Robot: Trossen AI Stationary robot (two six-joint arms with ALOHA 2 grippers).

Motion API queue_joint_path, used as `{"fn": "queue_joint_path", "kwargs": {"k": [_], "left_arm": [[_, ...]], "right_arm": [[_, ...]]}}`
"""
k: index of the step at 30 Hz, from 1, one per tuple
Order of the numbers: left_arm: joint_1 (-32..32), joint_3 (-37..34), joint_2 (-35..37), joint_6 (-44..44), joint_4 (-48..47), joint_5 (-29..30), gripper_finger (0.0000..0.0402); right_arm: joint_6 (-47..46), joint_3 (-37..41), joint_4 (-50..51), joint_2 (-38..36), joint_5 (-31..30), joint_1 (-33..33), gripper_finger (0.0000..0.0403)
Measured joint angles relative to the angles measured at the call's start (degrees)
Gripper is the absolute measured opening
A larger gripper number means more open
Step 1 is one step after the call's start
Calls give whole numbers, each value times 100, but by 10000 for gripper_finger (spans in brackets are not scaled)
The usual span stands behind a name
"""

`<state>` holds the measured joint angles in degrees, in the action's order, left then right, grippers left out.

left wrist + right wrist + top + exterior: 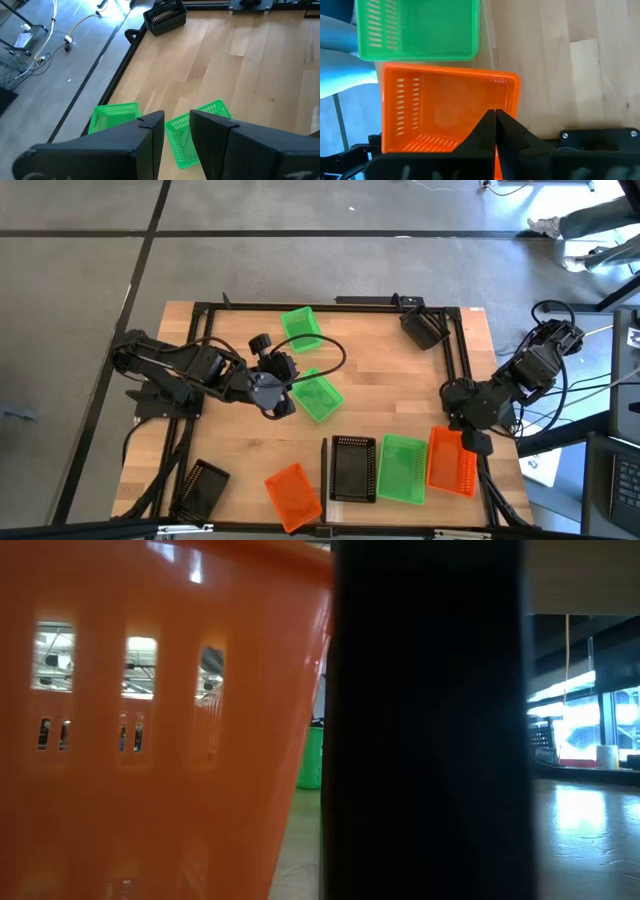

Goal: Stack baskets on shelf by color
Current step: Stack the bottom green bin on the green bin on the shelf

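An orange basket (450,460) sits at the near right beside a green basket (402,468) and a black basket (352,468), side by side. My right gripper (495,116) is shut, its tips over the orange basket (445,105) at the long wall toward the table's right edge. My left gripper (177,132) hangs open above a tilted green basket (190,142) at mid-table, holding nothing. Another green basket (301,327) lies farther back. I cannot make out whether there is a shelf apart from the tabletop. My right gripper comes slanting down from the table's right side. Its shut fingertips (487,125) are over the orange basket's right long wall (440,142). The fingers hide the spot, so I cannot tell how high they are or whether they touch the basket, which rests flat on the table.
A second orange basket (293,495) and a black basket (203,488) lie at the near left. Another black basket (425,328) sits at the far right by the black frame rail (455,350). In the low view an orange basket (150,740) and a dark post (430,720) fill the picture.
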<state>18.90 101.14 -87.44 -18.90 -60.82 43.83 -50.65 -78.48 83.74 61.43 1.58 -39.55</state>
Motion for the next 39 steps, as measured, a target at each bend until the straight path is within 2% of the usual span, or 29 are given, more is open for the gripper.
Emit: {"fn": "queue_joint_path", "kwargs": {"k": [6, 10, 14, 17, 20, 27, 32, 35, 39], "left_arm": [[0, 0, 0, 0, 0, 0, 85], [0, 0, 0, -258, -66, -7, 85], [-2, 0, 0, -1181, -488, -418, 85], [-2, -25, 1, -1732, -921, -840, 85], [-34, -260, 4, -1819, -957, -1027, 85], [-131, -1031, -2, -528, -945, -1012, 85], [-158, -1662, -2, 657, -454, -1052, 85], [-233, -2046, -2, 1229, -42, -1385, 85], [-423, -2466, -2, 2168, 252, -1957, 85]], "right_arm": [[175, -345, 3, 0, -116, -2, 0], [298, -815, -1, -2, -918, -4, 0], [465, -1121, 47, -7, -1981, -4, 0], [767, -1219, 52, -8, -2271, -4, 0], [1084, -1248, 34, -9, -2299, -4, 0], [1935, -1250, -385, -9, -2315, -4, 0], [1987, -1250, -393, -17, -2315, -4, 0], [1963, -1250, -396, -20, -2380, -4, 0], [1940, -1250, -538, -22, -2788, -2, 0]]}}
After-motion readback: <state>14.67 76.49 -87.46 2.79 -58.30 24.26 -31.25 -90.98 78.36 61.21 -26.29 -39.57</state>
